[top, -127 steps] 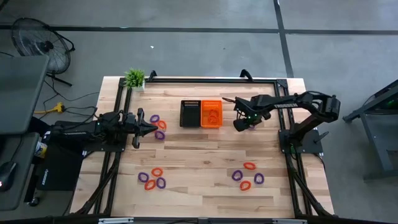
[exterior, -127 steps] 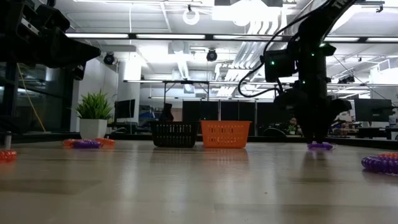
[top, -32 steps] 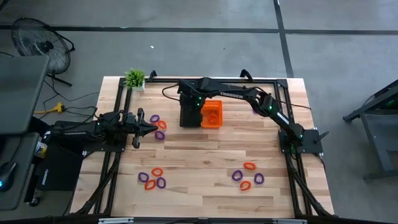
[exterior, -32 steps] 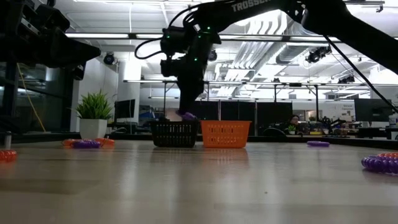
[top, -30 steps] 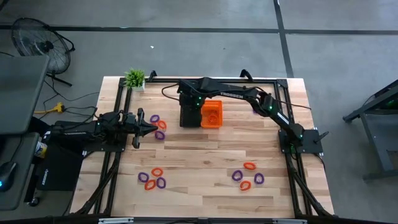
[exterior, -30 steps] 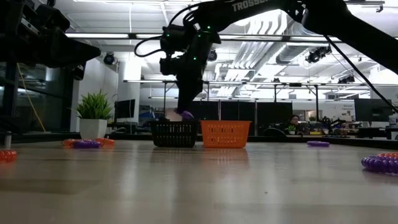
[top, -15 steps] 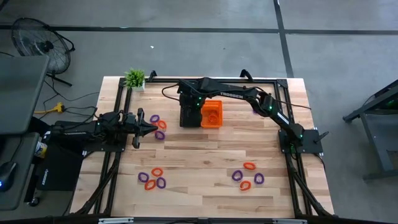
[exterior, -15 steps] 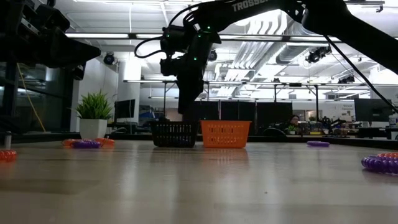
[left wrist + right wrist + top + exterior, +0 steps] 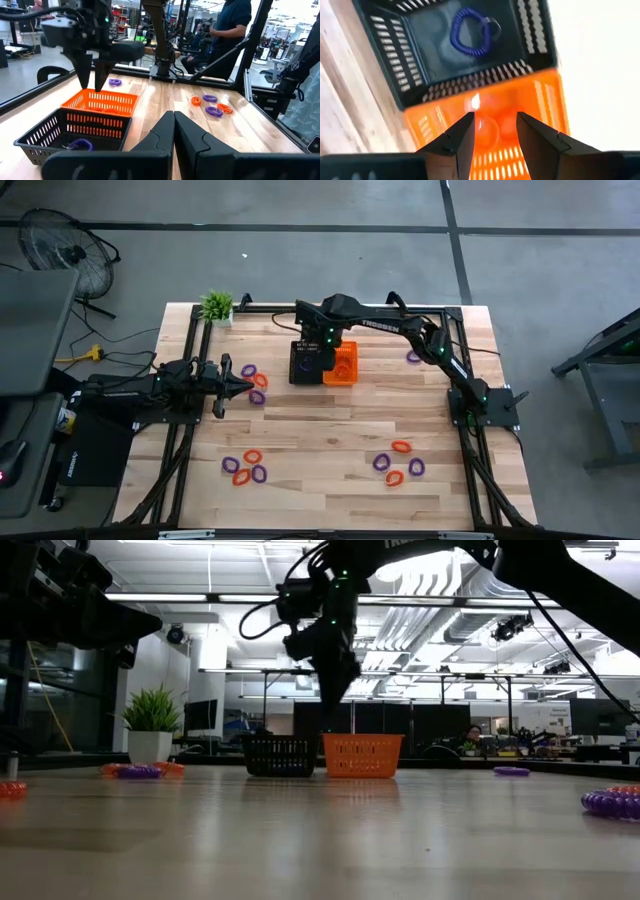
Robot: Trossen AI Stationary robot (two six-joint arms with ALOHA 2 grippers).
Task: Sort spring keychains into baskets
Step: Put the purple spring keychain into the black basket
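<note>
Right claw [image 9: 325, 356] hangs over the seam between the two baskets at upper centre of the high view, fingers [image 9: 457, 137] apart, nothing between them. Below it in the right wrist view: black basket [image 9: 405, 60] with one purple keychain [image 9: 472, 31] lying inside; orange basket [image 9: 540, 107] touching it, contents blurred, hard to make out. From above, the arm hides only a small part of the black basket [image 9: 302, 366].

Left claw [image 9: 243, 387] at left of centre, fingers [image 9: 165, 132] pressed together, empty, just beside a small group of loops [image 9: 254, 382].

Other loops: a cluster [image 9: 245, 467] lower left, another cluster [image 9: 399, 463] lower right, one purple loop [image 9: 413, 357] upper right.

Wooden plank counter [image 9: 330, 430], potted plant [image 9: 216, 306] at its upper left corner. Grey floor, fan [image 9: 60, 248] upper left. In the left wrist view a person [image 9: 227, 25], cut off at the frame's top.
</note>
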